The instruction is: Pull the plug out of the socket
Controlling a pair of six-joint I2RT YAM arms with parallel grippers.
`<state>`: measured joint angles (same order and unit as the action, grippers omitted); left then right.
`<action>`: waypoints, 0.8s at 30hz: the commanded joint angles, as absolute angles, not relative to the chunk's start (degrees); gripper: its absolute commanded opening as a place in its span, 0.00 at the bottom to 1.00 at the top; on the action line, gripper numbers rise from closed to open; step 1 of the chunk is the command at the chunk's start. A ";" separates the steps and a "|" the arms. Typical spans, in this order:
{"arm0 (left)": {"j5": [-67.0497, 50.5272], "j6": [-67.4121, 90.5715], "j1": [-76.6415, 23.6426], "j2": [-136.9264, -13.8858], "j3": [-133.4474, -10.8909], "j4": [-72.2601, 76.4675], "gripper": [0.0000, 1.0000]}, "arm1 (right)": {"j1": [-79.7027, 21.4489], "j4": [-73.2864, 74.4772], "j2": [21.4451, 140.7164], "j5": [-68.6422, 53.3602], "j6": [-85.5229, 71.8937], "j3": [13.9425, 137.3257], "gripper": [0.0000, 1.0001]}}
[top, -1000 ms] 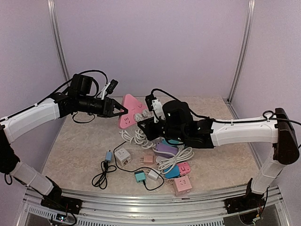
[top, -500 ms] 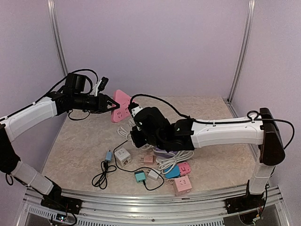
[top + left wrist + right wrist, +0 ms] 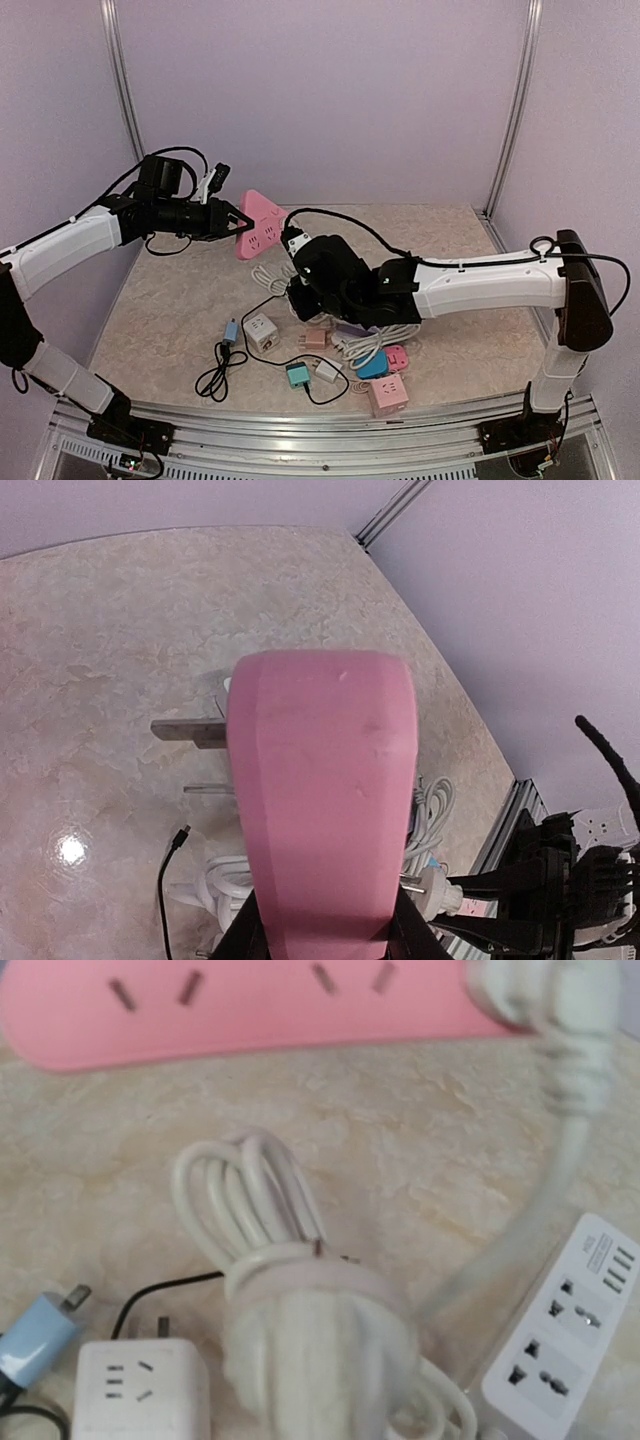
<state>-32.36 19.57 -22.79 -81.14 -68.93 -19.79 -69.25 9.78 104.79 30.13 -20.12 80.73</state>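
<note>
My left gripper is shut on the pink triangular socket and holds it above the table at the back left. In the left wrist view the socket fills the middle, its lower end between my black fingers. The white plug is out of the socket and sits in my shut right gripper, its prongs pointing sideways towards the socket. It shows with bare prongs in the left wrist view too, the plug right of the socket. My right gripper hangs below and right of the socket.
A coiled white cord lies under the socket. Towards the front lie a white cube adapter, a pink cube, a teal adapter, a black cable and a white power strip. Another white cord leaves the socket's end.
The left arm drew the socket back and to the left, and the right arm lowered the plug slightly. Over the last half second the right arm shifted only slightly.
</note>
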 commanded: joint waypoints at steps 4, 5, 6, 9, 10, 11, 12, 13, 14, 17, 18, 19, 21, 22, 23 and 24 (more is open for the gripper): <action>-31.02 21.23 -20.85 -76.97 -68.81 -11.98 0.00 | -63.90 4.89 96.00 25.66 -25.73 71.97 0.00; -31.07 21.42 -20.17 -76.66 -68.66 -11.80 0.00 | -63.13 4.61 94.72 25.27 -26.37 70.67 0.00; -31.15 21.55 -19.73 -76.29 -68.65 -11.77 0.00 | -62.32 4.05 93.91 24.65 -26.86 69.39 0.00; -31.29 22.07 -18.69 -75.74 -68.52 -11.39 0.00 | -59.25 3.18 92.21 22.66 -29.09 65.74 0.00; -31.41 22.26 -18.51 -75.55 -68.33 -11.08 0.00 | -58.11 3.17 91.98 21.87 -30.01 64.74 0.00; -31.39 22.36 -18.33 -75.45 -68.18 -10.91 0.00 | -57.27 3.19 91.90 21.17 -30.73 63.99 0.00; -31.44 22.41 -18.25 -75.29 -68.10 -10.82 0.00 | -56.64 3.12 91.85 20.63 -31.18 63.40 0.00; -31.61 22.35 -18.26 -75.18 -68.10 -10.74 0.00 | -56.13 3.02 91.97 20.17 -31.46 62.98 0.00; -31.83 22.33 -18.27 -75.22 -68.11 -10.68 0.00 | -55.83 2.78 92.28 19.47 -31.66 62.67 0.00; -33.23 22.44 -18.20 -75.39 -68.16 -10.26 0.00 | -54.97 0.84 93.60 15.70 -32.62 62.03 0.00; -33.77 22.46 -18.20 -75.41 -68.12 -10.07 0.00 | -54.41 0.27 94.25 14.21 -33.22 61.72 0.00; -34.24 22.42 -18.19 -75.45 -68.12 -9.96 0.00 | -53.80 -1.16 95.09 12.65 -34.01 61.32 0.00; -35.21 22.26 -18.21 -75.50 -68.18 -9.72 0.00 | -52.72 -2.49 96.58 10.52 -35.72 60.56 0.00; -35.45 22.13 -18.20 -75.57 -68.22 -9.73 0.00 | -52.31 -2.96 97.21 9.83 -36.71 60.26 0.00; -35.62 22.15 -18.27 -75.58 -68.33 -9.76 0.00 | -51.79 -3.68 97.79 8.94 -37.31 59.76 0.00; -35.84 22.08 -18.27 -75.52 -68.37 -9.76 0.00 | -51.36 -4.44 98.24 7.98 -37.81 59.36 0.00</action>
